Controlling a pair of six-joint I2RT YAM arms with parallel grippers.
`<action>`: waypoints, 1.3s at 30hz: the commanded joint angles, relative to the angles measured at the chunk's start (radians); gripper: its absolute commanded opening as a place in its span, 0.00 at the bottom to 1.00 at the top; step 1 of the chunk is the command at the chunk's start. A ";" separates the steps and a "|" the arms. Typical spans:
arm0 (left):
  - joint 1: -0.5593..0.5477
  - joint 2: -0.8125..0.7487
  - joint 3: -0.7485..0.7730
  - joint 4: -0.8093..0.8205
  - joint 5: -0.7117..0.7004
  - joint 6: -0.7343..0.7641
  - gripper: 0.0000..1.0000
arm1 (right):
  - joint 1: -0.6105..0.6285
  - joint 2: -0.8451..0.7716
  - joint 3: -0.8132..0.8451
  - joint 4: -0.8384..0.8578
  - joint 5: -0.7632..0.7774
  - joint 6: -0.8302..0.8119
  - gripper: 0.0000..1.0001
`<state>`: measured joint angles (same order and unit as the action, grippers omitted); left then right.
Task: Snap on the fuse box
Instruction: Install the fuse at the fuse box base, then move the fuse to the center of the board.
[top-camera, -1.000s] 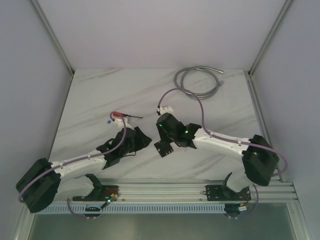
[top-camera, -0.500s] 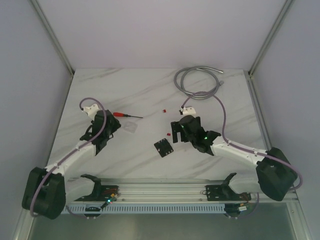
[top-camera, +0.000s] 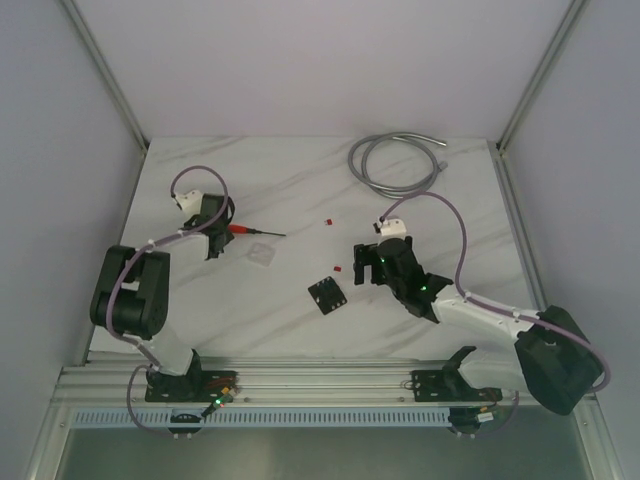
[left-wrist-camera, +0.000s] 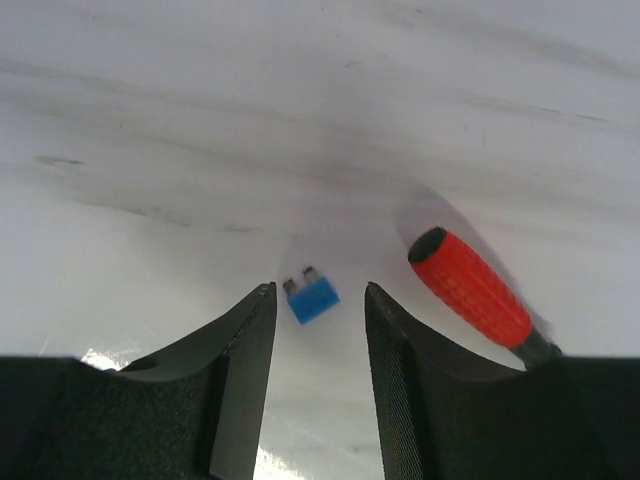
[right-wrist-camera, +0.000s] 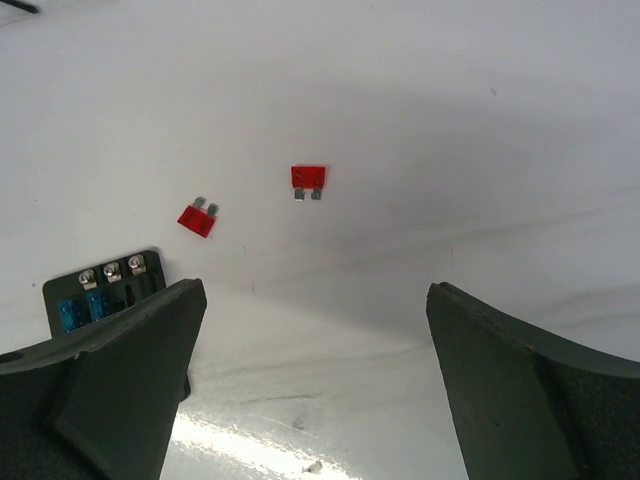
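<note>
I work on a white, grey-veined marble table (top-camera: 280, 180) closed in by plain pale walls, with metal posts (top-camera: 105, 75) rising at its far corners and a ribbed aluminium rail (top-camera: 330, 380) along the near edge. The fuse box (top-camera: 327, 294) lies flat on the table, slightly turned, a little nearer than mid-table, with nothing touching it. My right gripper (top-camera: 362, 262) hangs just to the right of the fuse box, its fingers spread wide and holding nothing. Through my right wrist camera the fuse box (right-wrist-camera: 100, 295) shows blue fuses and small metal screws beside my left-hand finger. Two red fuses (right-wrist-camera: 308, 178) (right-wrist-camera: 197, 218) lie loose on the marble beyond the fuse box. My left gripper (top-camera: 213, 243) is well to the left of the fuse box and farther back, fingers partly parted and gripping nothing. A blue fuse (left-wrist-camera: 312, 298) rests on the table between their tips. The red-handled screwdriver (left-wrist-camera: 470, 290) lies just beside them, on the side toward the fuse box. A small clear piece (top-camera: 262, 253) sits between the screwdriver and the fuse box. Far behind the fuse box and to its right, a grey cable (top-camera: 395, 165) is coiled near the back edge.
</note>
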<state>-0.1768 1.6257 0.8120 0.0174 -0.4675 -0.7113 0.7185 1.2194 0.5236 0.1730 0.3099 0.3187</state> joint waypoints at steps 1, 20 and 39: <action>0.019 0.073 0.069 -0.038 -0.034 0.018 0.49 | -0.014 -0.024 -0.017 0.072 -0.009 -0.021 1.00; 0.005 0.115 0.055 -0.217 0.010 -0.005 0.37 | -0.044 0.014 0.001 0.037 -0.009 -0.023 1.00; -0.234 -0.005 -0.063 -0.309 0.191 -0.003 0.28 | -0.047 0.000 0.009 -0.020 -0.013 -0.017 1.00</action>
<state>-0.3363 1.6199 0.8143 -0.1371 -0.3824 -0.6872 0.6746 1.2316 0.5186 0.1623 0.2916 0.3019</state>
